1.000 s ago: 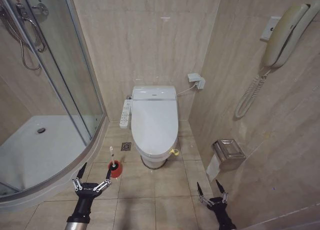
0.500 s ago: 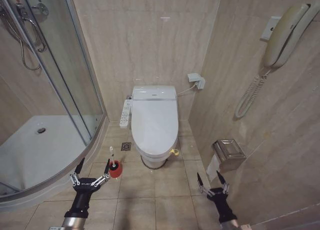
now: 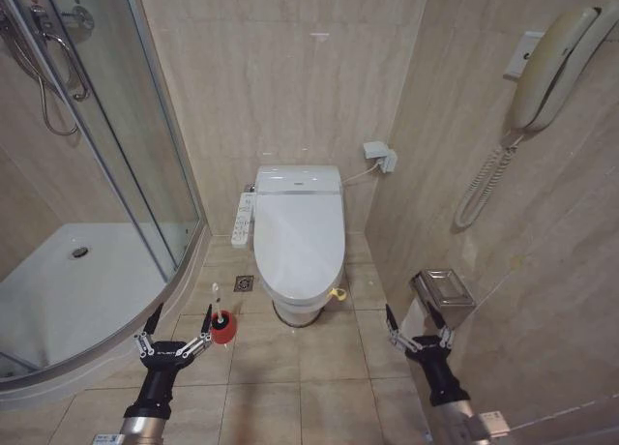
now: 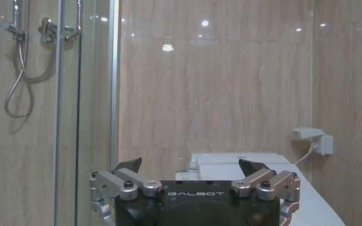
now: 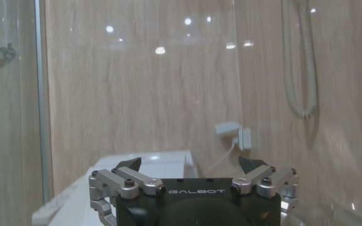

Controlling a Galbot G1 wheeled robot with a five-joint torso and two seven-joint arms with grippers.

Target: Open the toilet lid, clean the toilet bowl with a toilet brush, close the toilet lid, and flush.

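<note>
The toilet lid (image 3: pixel 300 234) is down, glossy white, with a small yellow strap loop (image 3: pixel 338 294) at its front edge. It covers the toilet bowl, whose inside is hidden. The toilet brush stands in a red round holder (image 3: pixel 223 328) on the floor left of the toilet, its thin white handle (image 3: pixel 216 292) sticking up. My left gripper (image 3: pixel 181 319) is open just left of the holder, its fingers apart from it. My right gripper (image 3: pixel 414 321) is open at the right, low beside the wall. Both wrist views show open fingers (image 4: pixel 128 165) (image 5: pixel 128 165) and the toilet's white edge (image 4: pixel 313 207) (image 5: pixel 74 202).
A curved glass shower enclosure (image 3: pixel 116 222) fills the left side. A narrow button panel (image 3: pixel 242 221) hangs on the toilet's left. A metal paper holder (image 3: pixel 440 295) and a wall phone (image 3: pixel 542 68) are on the right wall. A floor drain (image 3: pixel 244 283) lies near the brush.
My right arm has reached forward, bringing its gripper up beside the paper holder. My left gripper has edged forward a little, level with the red holder.
</note>
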